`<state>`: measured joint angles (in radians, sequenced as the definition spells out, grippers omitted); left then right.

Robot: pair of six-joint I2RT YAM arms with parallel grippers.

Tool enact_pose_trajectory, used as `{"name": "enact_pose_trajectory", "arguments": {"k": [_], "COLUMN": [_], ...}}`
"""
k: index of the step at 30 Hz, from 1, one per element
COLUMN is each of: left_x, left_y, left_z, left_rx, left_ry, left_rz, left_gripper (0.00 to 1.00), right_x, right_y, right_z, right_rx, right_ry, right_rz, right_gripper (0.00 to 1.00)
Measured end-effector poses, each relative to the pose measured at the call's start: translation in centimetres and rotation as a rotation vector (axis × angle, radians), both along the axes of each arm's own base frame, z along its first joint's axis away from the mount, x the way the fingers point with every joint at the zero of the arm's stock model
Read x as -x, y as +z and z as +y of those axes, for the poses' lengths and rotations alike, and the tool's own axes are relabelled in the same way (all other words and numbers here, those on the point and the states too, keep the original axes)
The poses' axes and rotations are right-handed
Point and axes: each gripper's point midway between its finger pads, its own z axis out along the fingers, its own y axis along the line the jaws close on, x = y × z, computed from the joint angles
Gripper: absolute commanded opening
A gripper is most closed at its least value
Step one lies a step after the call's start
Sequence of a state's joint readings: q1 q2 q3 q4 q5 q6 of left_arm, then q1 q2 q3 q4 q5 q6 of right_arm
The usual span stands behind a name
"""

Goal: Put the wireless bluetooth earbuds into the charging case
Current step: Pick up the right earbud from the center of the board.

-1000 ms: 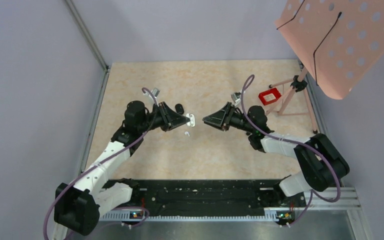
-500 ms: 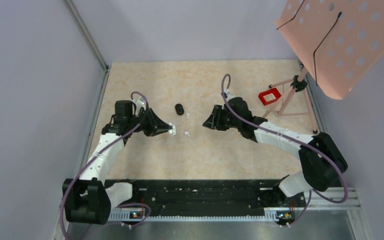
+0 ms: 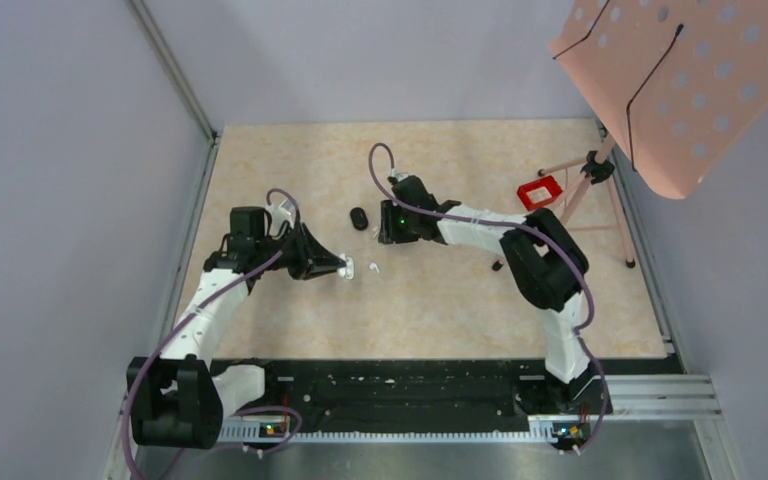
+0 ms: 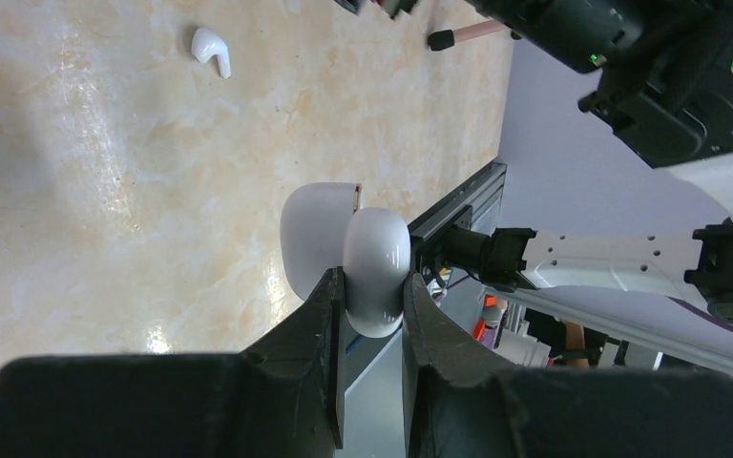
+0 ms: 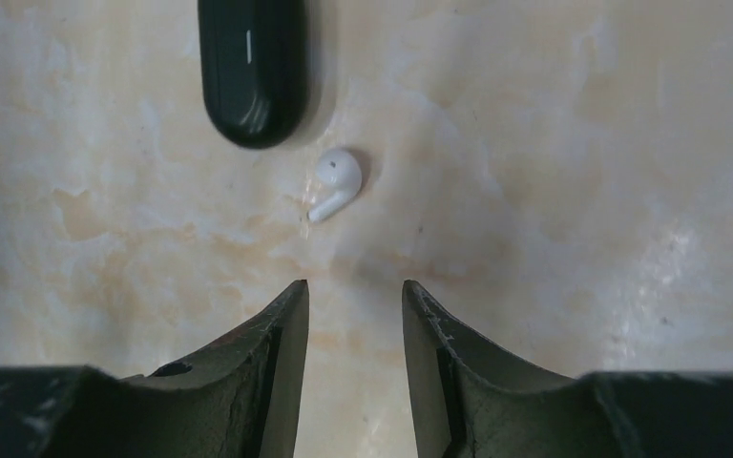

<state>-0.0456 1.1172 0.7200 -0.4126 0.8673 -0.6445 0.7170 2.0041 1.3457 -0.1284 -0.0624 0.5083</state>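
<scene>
My left gripper [image 3: 344, 266] [image 4: 373, 289] is shut on a white charging case [image 4: 378, 258], hinged open, with its lid [image 4: 317, 234] beside it well above the table. One white stemmed earbud [image 3: 373, 267] [image 4: 210, 49] lies just right of that case. In the right wrist view a second white earbud [image 5: 335, 178] rests on the table ahead of my right gripper [image 5: 354, 298] [image 3: 387, 226], which hangs open and empty over the surface. A closed black oval case [image 5: 251, 65] [image 3: 359, 218] lies just beyond this earbud. No black earbuds show.
A small red frame [image 3: 540, 191] sits at the table's right, next to the legs of a pink stand [image 3: 585, 190] carrying a perforated pink panel [image 3: 680, 80]. Grey walls bound the left and back; a black rail [image 3: 410, 395] runs along the near edge.
My right arm has swung far left and now points down at the earbud by the black case. My left arm pulled back left with the white case, then held still.
</scene>
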Motion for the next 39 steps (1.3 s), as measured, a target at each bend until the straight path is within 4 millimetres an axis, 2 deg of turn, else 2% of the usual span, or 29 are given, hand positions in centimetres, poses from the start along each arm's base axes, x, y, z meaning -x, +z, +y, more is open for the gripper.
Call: {"name": "enact_pose_trajectory", "arguments": {"k": [3, 13, 17, 25, 32, 39], "left_x": [0.1, 0.5, 0.6, 0.6, 0.6, 0.8], "left_y": [-0.2, -0.3, -0.1, 0.0, 0.1, -0.1], "left_z": [0.0, 0.1, 0.2, 0.2, 0.2, 0.2], "left_rx": [0.002, 0.006, 0.006, 0.008, 0.009, 0.012], "left_ry": [-0.002, 0.003, 0.003, 0.006, 0.009, 0.007], "left_rz": [0.003, 0.006, -0.006, -0.006, -0.009, -0.004], "left_gripper": [0.00, 0.00, 0.00, 0.00, 0.00, 0.00], "right_x": [-1.3, -4.6, -4.9, -5.0, -4.9, -4.4], "right_y": [-1.7, -1.5, -1.7, -1.8, -1.9, -1.8], "right_z": [1.0, 3.0, 2.9, 3.1, 3.1, 2.6], "right_rx": [0.025, 0.041, 0.067, 0.144, 0.186, 0.192], "right_ry": [0.006, 0.007, 0.006, 0.007, 0.008, 0.007], "right_rz": [0.006, -0.041, -0.051, -0.098, -0.124, -0.121], "right_gripper": [0.41, 0.36, 0.28, 0.29, 0.12, 0.09]}}
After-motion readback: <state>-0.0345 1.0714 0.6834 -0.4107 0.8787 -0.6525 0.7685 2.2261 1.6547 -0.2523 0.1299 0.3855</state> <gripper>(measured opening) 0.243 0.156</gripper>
